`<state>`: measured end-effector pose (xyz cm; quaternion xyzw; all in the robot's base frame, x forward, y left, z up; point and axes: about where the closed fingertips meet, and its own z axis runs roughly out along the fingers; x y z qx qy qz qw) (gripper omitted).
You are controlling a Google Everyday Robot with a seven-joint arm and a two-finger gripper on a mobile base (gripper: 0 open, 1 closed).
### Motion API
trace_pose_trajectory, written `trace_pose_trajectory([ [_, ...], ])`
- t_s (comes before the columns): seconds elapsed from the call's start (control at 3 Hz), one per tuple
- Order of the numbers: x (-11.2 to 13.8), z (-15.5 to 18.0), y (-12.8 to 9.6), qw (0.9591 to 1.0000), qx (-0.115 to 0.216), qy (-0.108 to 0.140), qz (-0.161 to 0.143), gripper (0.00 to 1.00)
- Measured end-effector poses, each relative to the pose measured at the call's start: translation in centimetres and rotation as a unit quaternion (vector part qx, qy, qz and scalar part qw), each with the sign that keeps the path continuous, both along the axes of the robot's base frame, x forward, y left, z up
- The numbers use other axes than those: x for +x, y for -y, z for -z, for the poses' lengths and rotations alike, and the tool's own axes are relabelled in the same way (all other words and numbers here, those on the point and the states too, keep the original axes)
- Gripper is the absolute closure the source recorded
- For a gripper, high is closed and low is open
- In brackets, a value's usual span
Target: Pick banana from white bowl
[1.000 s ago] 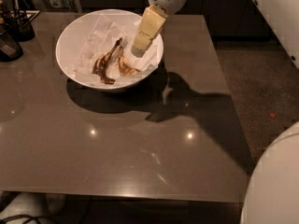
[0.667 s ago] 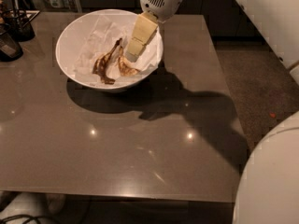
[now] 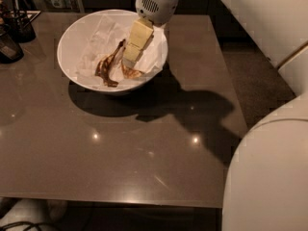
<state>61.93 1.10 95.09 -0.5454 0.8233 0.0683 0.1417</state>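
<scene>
Banana (image 3: 109, 64): 2 brown-blotched pieces meeting in a V, on crumpled paper (image 3: 98, 40).
White bowl (image 3: 71, 36): holds the banana, at the back of the table (image 3: 120, 153).
Gripper (image 3: 129, 60): mine, reaching down into the bowl, tip just beside the banana's right piece. Open.

Brown-blotched banana (image 3: 107, 67) lies V-shaped in the white bowl (image 3: 67, 47), pincer (image 3: 129, 61) just beside it.

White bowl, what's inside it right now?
A brown-spotted banana lies on crumpled white paper, and the gripper reaches into the white bowl over it. The paper covers the bowl's bottom, and the gripper hides part of the banana.
</scene>
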Motion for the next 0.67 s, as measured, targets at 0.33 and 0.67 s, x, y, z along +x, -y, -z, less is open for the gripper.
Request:
trace_pose_trajectory([
  [0.33, 0.22, 0.57, -0.84, 0.9999, -0.009, -0.005, -0.008, 0.00],
  [0.67, 0.55, 1.24, -1.73, 0.9997, -0.015, -0.010, -0.019, 0.02],
])
